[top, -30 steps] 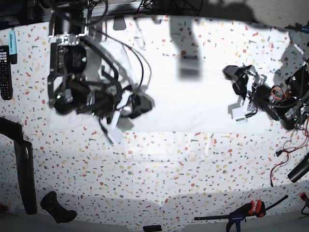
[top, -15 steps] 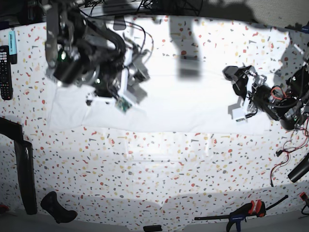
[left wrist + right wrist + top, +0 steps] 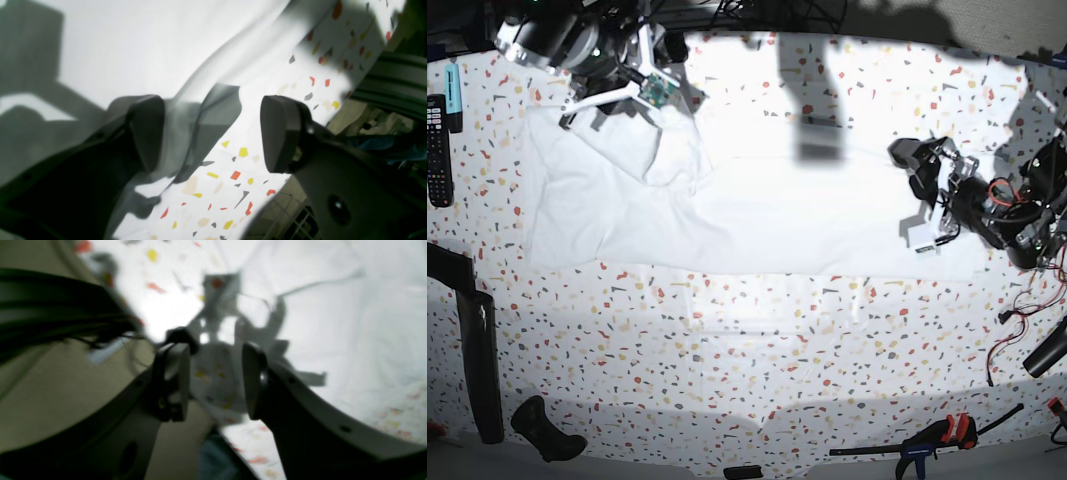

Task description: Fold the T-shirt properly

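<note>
On the table (image 3: 757, 350): we see a white top with coloured speckles filling the base view; a T-shirt lies across its far half.
T-shirt (image 3: 767, 210): plain white and wrinkled; we see it spread flat from far left to right, with one flap of cloth turned over on itself at the far left.
Right gripper (image 3: 213, 380): in the base view its arm sits at the far left corner, above the turned-over flap; in the right wrist view we see its two dark fingers (image 3: 173, 383) partly apart with nothing between them, only table and cloth below; that view is blurred.
Left gripper (image 3: 213, 133): at the right of the base view (image 3: 924, 195), over the shirt's right edge; we see its jaws spread wide and empty; in the left wrist view one finger (image 3: 146, 130) hangs over the cloth edge, the other over bare table.
Remote control (image 3: 437, 150): dark, at the table's left edge.
Clamp (image 3: 937, 440): black with orange, at the near right.
</note>
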Available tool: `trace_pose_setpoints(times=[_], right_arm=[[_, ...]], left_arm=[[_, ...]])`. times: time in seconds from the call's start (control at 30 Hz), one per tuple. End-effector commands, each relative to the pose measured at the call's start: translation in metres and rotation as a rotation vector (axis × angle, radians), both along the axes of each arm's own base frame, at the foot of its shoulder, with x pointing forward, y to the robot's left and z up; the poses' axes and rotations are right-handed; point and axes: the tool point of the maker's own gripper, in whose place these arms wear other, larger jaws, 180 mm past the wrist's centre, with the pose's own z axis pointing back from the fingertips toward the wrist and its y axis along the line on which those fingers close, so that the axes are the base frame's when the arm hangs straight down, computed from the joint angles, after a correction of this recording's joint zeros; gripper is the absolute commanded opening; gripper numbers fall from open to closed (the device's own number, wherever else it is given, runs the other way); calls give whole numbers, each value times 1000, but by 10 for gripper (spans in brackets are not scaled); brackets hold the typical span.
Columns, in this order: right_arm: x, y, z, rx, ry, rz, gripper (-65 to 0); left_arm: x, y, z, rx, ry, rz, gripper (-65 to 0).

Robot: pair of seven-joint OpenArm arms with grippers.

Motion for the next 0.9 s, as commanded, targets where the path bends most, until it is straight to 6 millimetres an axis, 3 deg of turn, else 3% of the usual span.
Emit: trace_pose_setpoints(times=[0.0,0.13,0.23,0.47,0.73,0.87], right_arm=[[6,0,8,-7,-54,18,-394],[20,5,17,29,-143,19,-394],[26,4,14,36,-167,0,-451],[48,-37,-4,-88,-209,-162,-462],[45,-26,-12,-36,-170,-154,-462],[32,-21,-22,-64,-102,-141,-461]], left_arm=[[9,9,4,32,-29,7,-214],[9,3,4,21,-28,2,-214],[10,-3,3,9,-28,-4,-214],[7,-10,2,-5,-22,-9,-214],[8,-10,2,-4,-22,-9,-214],[8,-10,2,-4,-23,-9,-214]])
